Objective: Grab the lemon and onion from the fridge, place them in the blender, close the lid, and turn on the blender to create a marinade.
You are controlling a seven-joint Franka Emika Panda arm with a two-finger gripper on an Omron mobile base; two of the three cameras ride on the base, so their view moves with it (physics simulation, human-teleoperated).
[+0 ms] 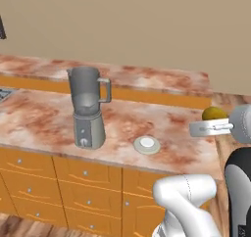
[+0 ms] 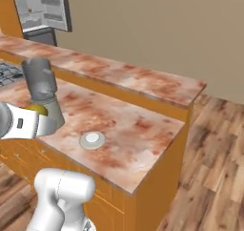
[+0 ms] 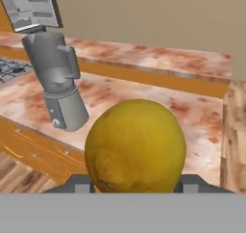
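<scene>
While the lemon (image 3: 135, 148) is clamped in the gripper (image 3: 135, 181), the blender (image 3: 57, 83) is seen ahead and leftward, its open jar mouth upright.

The lemon (image 3: 136, 147), a dull yellow ball with a faintly mottled skin, sits large in the foreground, clamped between the pincer (image 3: 136, 183); a dark fingertip (image 3: 79, 183) shows at its lower left and another at its lower right, each pressed against its side. Beyond it, to the left, the blender (image 3: 56, 81) stands upright on the marbled reddish worktop (image 3: 144, 99), its grey jar above a squat base with a small round knob low on the front. Orange cabinet fronts run below the worktop's near edge. At the top left corner, part of the fridge (image 3: 31, 8) shows pale shelves. A plain beige wall fills the background, and wood flooring appears at the far right.
</scene>
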